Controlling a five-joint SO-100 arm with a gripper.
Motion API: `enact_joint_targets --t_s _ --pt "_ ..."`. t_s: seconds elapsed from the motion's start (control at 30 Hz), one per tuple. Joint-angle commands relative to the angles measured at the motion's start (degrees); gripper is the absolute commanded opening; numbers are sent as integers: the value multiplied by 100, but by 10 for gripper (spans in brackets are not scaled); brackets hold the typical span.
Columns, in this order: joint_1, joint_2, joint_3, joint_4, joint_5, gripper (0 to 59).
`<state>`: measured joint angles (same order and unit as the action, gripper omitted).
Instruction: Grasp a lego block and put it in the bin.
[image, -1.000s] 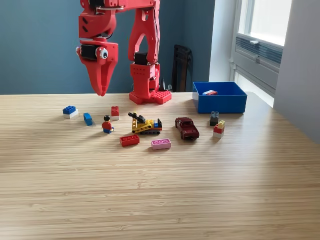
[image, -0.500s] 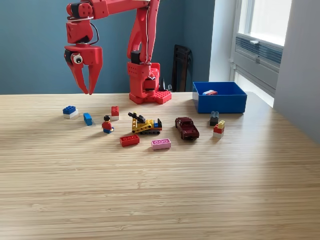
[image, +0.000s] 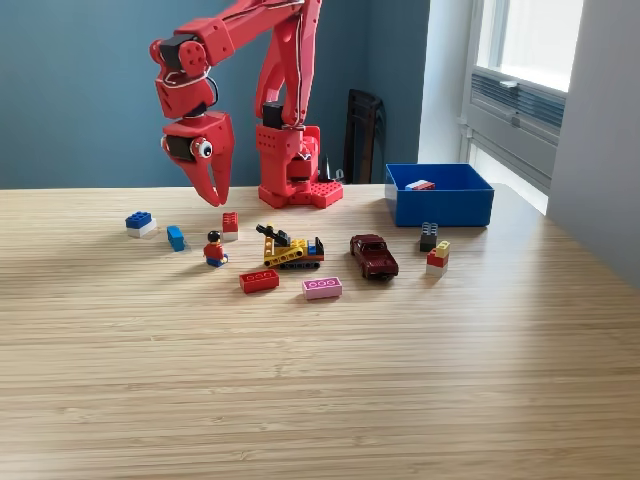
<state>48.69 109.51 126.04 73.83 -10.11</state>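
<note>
While nothing's grasped: fingers (image: 217, 197) seen a bit parted, hung over the table (image: 320, 380).
Target guess: red brick (image: 230, 223), just below the tips, slightly toward the exterior view's right.
Tip: drop should be straight, brick straddled, minifigure (image: 215, 249) nearby left unbumped.
Bin (image: 440, 194): well off toward the exterior view's right.
Changed: fingers swung rightward and lower than half a second back.

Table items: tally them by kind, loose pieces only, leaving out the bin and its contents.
Bricks: 7 (blue-white, blue, red-white, flat red, pink, dark, yellow-red)
Figures: 1
Vehicles: 2 (digger, car)
Total: 10
</note>
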Motion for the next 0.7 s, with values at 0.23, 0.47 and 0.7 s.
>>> enact_joint_targets --t_s 0.23,0.47,0.7 --pt "-264 308 -123 26 -800 266" --pt "-703 308 123 0 -1274 287" --pt "-1125 308 729 -220 -1283 291"
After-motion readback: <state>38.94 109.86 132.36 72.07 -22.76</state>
